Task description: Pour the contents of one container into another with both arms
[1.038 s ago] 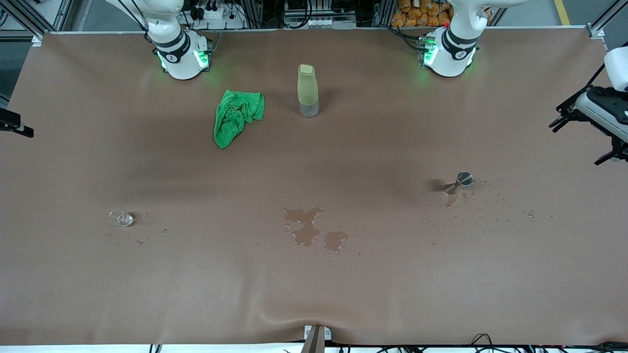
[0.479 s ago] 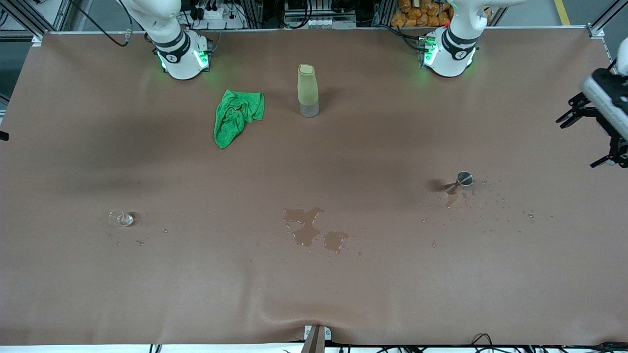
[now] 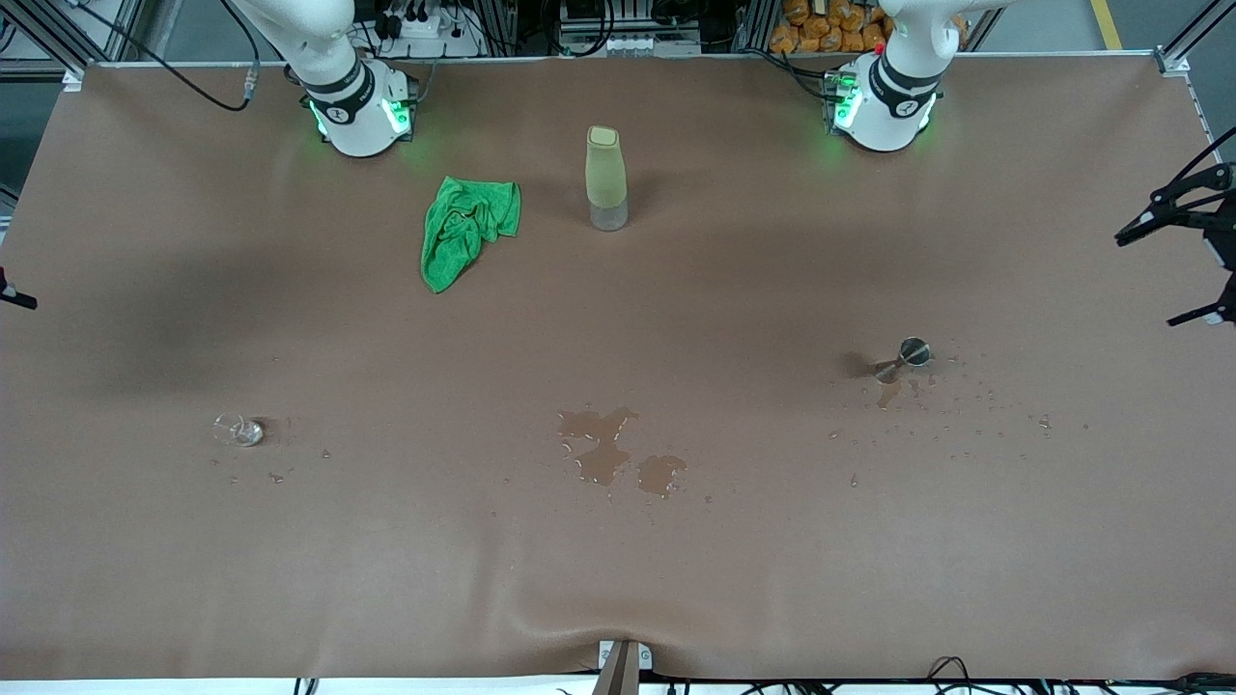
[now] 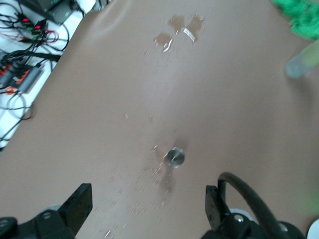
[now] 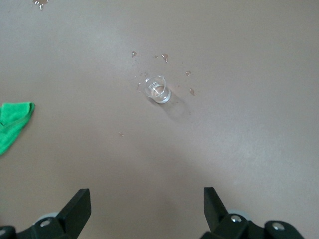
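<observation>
Both arms are drawn out to the surface (image 3: 618, 579) ends. The left gripper (image 4: 147, 204) hangs with jaws wide and empty over the metal jigger (image 3: 912, 351); the right gripper (image 5: 147, 209), equally wide, over the small clear glass (image 3: 238, 430). Each container stands alone, well apart, presumably one per arm. Spilled puddles (image 3: 618, 454) lie between them. The green cloth (image 3: 465, 229) and tall bottle (image 3: 605, 179) sit nearer the bases, obstructing nothing.

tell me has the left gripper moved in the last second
Yes. In the front view the left gripper has drifted slightly outward near the table's edge at the left arm's end, away from the metal jigger. Its fingers are open and empty.
</observation>
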Controlling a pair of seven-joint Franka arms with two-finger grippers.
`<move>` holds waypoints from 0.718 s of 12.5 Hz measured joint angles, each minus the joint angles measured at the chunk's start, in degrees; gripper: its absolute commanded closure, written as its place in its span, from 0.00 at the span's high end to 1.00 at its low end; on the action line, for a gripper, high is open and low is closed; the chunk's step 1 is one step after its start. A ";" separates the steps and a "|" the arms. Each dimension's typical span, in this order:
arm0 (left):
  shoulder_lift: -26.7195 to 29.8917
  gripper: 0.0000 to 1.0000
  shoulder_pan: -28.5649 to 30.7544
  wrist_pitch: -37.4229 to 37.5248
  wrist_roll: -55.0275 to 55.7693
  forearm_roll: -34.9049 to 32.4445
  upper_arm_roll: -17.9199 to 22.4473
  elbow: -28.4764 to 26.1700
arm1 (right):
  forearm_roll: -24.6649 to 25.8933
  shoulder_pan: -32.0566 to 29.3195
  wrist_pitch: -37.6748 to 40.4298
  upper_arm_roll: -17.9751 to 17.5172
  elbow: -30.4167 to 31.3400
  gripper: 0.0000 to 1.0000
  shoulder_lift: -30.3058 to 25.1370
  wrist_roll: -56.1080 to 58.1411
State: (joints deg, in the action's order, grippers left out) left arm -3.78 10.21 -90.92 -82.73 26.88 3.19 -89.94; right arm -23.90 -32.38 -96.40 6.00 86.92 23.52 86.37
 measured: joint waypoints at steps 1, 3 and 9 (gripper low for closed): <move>-0.90 1.00 1.61 0.26 -2.49 3.14 0.01 -1.28 | -1.03 -0.55 -0.18 0.00 0.00 1.00 0.88 2.67; -3.25 1.00 4.00 0.28 -7.70 7.49 0.02 -2.85 | -3.30 -1.01 -1.36 -0.01 0.54 1.00 1.90 7.38; -9.17 1.00 8.94 0.42 -21.83 18.47 0.02 -8.79 | -15.15 -1.21 -9.64 -0.02 8.48 1.00 3.19 26.93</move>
State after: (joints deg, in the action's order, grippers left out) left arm -12.94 19.16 -90.50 -104.56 45.35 3.21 -98.73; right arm -39.05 -33.59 -106.04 5.98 95.41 26.71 113.30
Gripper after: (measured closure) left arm 0.000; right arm 0.000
